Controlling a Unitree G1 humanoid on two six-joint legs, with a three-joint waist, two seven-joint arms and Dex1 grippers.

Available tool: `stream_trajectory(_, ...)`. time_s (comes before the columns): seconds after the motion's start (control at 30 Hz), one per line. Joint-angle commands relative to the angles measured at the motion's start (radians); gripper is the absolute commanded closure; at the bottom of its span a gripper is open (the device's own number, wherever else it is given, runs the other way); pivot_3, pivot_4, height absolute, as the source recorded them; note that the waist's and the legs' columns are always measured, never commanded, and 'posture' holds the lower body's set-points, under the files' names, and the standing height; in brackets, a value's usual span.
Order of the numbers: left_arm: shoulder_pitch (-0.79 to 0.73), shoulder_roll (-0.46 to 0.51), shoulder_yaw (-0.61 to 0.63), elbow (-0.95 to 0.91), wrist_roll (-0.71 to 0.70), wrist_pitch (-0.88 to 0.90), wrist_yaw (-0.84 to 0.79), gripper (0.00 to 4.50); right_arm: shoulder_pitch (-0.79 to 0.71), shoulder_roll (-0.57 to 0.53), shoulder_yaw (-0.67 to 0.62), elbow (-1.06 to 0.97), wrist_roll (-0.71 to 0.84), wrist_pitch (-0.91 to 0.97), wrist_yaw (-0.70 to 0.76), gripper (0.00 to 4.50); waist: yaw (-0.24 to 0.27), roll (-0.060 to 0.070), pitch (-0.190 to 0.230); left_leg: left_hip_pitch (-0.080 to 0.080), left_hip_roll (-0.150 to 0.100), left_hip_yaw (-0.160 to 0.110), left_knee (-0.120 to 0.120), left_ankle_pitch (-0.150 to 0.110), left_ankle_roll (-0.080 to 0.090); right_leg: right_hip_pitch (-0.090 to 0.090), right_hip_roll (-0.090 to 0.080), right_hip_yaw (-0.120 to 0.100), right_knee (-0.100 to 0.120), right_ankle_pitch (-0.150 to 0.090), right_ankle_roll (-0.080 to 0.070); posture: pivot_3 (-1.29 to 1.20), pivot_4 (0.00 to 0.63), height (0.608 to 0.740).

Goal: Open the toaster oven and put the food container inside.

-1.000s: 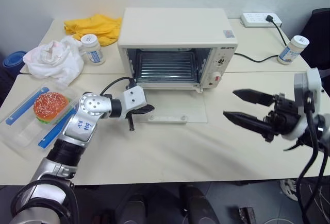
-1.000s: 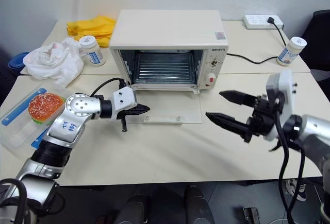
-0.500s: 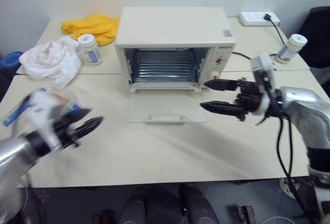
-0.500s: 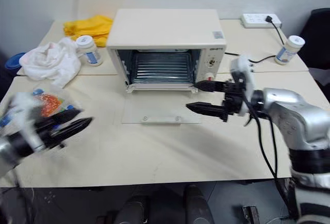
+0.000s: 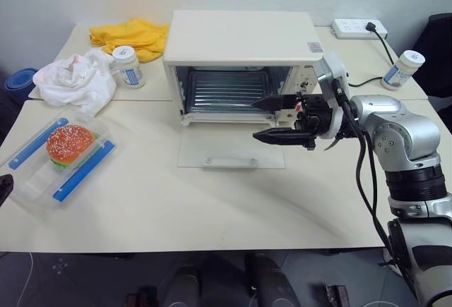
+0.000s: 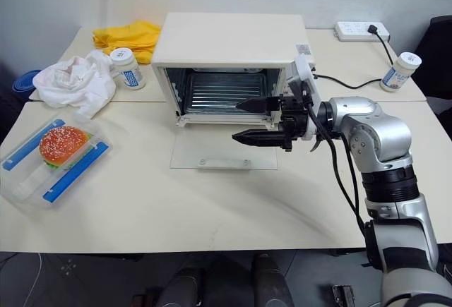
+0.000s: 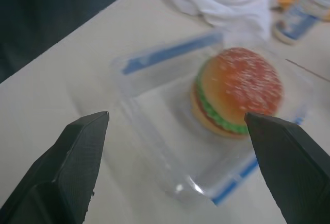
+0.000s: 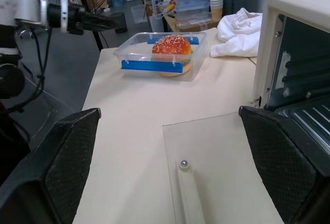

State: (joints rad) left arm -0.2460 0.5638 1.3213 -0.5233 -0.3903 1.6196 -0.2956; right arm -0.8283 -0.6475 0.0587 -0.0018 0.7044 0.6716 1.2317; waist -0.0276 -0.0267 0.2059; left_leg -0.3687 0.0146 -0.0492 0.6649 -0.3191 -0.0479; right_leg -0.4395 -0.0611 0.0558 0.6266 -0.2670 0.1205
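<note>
The cream toaster oven stands at the back middle of the table. Its glass door lies folded down flat and the rack inside shows. The food container, clear with blue clips and a sesame-bun burger in it, rests on the table at the far left. My left gripper is open just beyond the container's outer end, fingers spread narrower than the box and apart from it. My right gripper is open and empty, pointing left, level, above the lowered door in front of the oven's mouth.
A white cloth, a yellow cloth and a small white bottle lie behind the container. Another bottle, a power strip and the oven's black cable sit at the back right. Bare tabletop lies between the container and the door.
My left arm swung from the oven door's front edge out to the far left past the container, and its gripper opened. My right gripper moved left to the oven's mouth.
</note>
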Motion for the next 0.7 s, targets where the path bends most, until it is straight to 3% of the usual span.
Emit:
stream_trajectory(0.03,-0.061,0.022,-0.062,0.047,0.037,-0.005,0.095,0.03,0.023,-0.005,-0.052,-0.079,0.036,0.021,-0.022,0.0,0.0,-0.001,0.0,0.0,0.0,0.0,0.0,0.0,0.0,0.0,0.0,0.0,-0.001,0.0,0.0,0.0,0.15,0.74)
stream_trajectory(0.2,-0.132,0.035,-0.146,0.167,0.075,-0.005,0.183,0.03,0.076,-0.015,-0.103,-0.15,0.072,0.064,-0.078,0.0,-0.003,-0.001,-0.001,-0.001,0.0,0.001,0.0,-0.001,-0.005,-0.001,-0.001,0.001,-0.001,0.0,0.0,0.0,0.15,0.74)
stream_trajectory(0.43,-0.211,0.025,-0.17,0.296,0.108,-0.005,0.283,0.03,0.112,-0.026,-0.146,-0.202,0.095,0.09,-0.13,0.0,-0.004,-0.001,-0.001,-0.001,0.001,0.003,0.0,-0.001,-0.005,-0.003,0.0,0.002,0.001,0.0,0.0,0.0,0.15,0.74)
stream_trajectory(0.53,-0.245,0.026,-0.182,0.319,0.109,-0.005,0.297,0.5,0.121,-0.029,-0.15,-0.216,0.093,0.092,-0.14,0.0,-0.001,-0.001,-0.001,-0.001,0.0,0.003,0.0,-0.001,-0.005,-0.003,-0.001,0.002,0.001,0.0,0.0,0.0,0.15,0.74)
stream_trajectory(0.7,-0.267,0.039,-0.189,0.341,0.112,-0.005,0.313,2.0,0.143,-0.043,-0.164,-0.244,0.104,0.097,-0.147,0.0,0.0,-0.001,-0.001,-0.001,0.0,0.002,0.0,0.0,-0.006,-0.003,-0.001,0.002,0.001,0.0,0.0,0.0,0.15,0.74)
